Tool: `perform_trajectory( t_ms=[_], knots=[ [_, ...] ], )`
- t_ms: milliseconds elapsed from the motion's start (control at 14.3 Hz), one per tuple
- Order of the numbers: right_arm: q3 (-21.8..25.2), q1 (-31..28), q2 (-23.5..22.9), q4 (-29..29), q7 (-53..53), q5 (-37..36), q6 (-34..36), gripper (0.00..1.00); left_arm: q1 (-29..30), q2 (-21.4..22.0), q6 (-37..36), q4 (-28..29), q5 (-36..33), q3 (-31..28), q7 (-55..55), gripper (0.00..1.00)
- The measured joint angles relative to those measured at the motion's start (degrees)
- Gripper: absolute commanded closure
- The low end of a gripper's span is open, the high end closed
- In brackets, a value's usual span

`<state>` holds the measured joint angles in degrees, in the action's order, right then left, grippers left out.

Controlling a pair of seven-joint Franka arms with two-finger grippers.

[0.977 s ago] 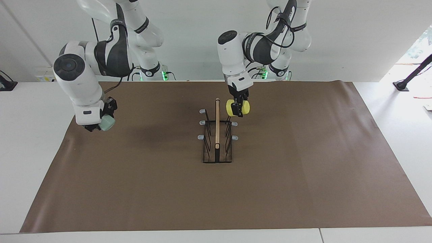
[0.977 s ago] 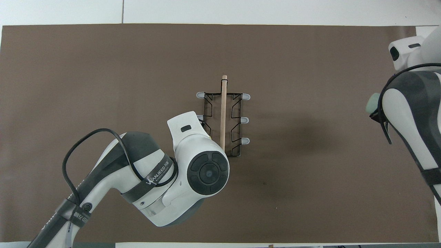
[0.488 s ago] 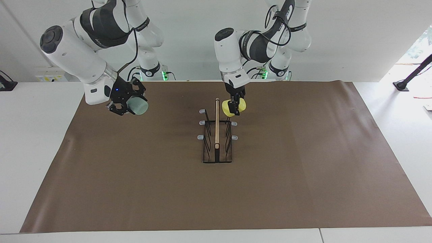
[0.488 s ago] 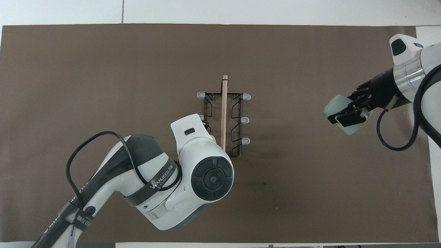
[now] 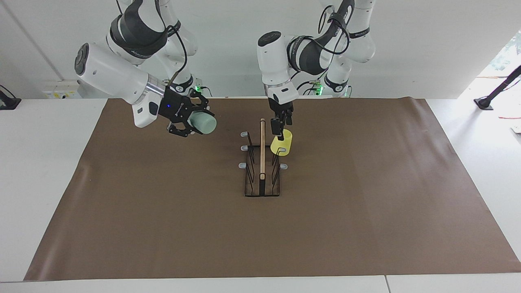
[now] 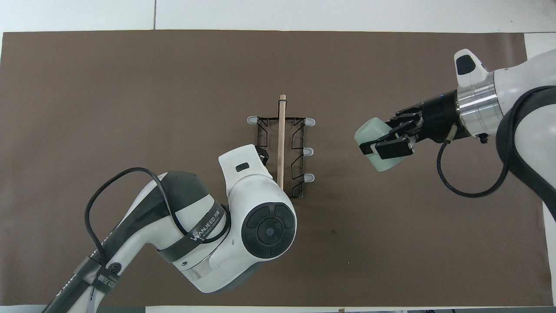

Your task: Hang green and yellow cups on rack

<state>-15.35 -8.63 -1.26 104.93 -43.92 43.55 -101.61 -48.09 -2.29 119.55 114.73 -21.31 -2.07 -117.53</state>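
The rack (image 5: 262, 156) stands mid-mat, and its wooden bar shows in the overhead view (image 6: 281, 130). The yellow cup (image 5: 282, 144) sits mouth down and tilted over a prong on the rack's side toward the left arm's end; I cannot tell which prong. My left gripper (image 5: 281, 132) is right above the cup's base, touching or just over it. In the overhead view the left arm's hand (image 6: 260, 208) hides both. My right gripper (image 5: 194, 124) is shut on the green cup (image 5: 204, 124), held sideways in the air over the mat beside the rack (image 6: 370, 132).
A brown mat (image 5: 366, 211) covers the white table (image 5: 40, 162). Several grey-capped prongs, such as one on the right arm's side (image 5: 243, 165), stand bare. A black stand (image 5: 486, 101) sits off the mat at the left arm's end.
The right arm swung the green cup from the right arm's end of the mat toward the rack. The yellow cup went from sideways in the left gripper down onto the rack, mouth down.
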Motion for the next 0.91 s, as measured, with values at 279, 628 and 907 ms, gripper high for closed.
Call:
perform_trajectory(
  t_ms=[279, 628, 907],
  knots=[
    [-0.13, 3.63, 4.26, 11.55, -11.75, 15.47, -13.18, 1.00, 6.81, 1.79, -0.03, -0.04, 0.40, -0.52, 16.46, 0.00],
    [-0.30, 11.08, 8.42, 20.49, -23.93, 36.44, -28.04, 1.00, 18.60, 2.19, 0.68, 0.28, 6.69, -0.89, 50.60, 0.00],
    [-0.36, 16.24, 11.18, 26.52, -39.28, 53.74, -35.75, 1.00, 28.69, 2.18, 0.79, 0.27, 14.56, -1.04, 79.83, 0.00]
  ],
)
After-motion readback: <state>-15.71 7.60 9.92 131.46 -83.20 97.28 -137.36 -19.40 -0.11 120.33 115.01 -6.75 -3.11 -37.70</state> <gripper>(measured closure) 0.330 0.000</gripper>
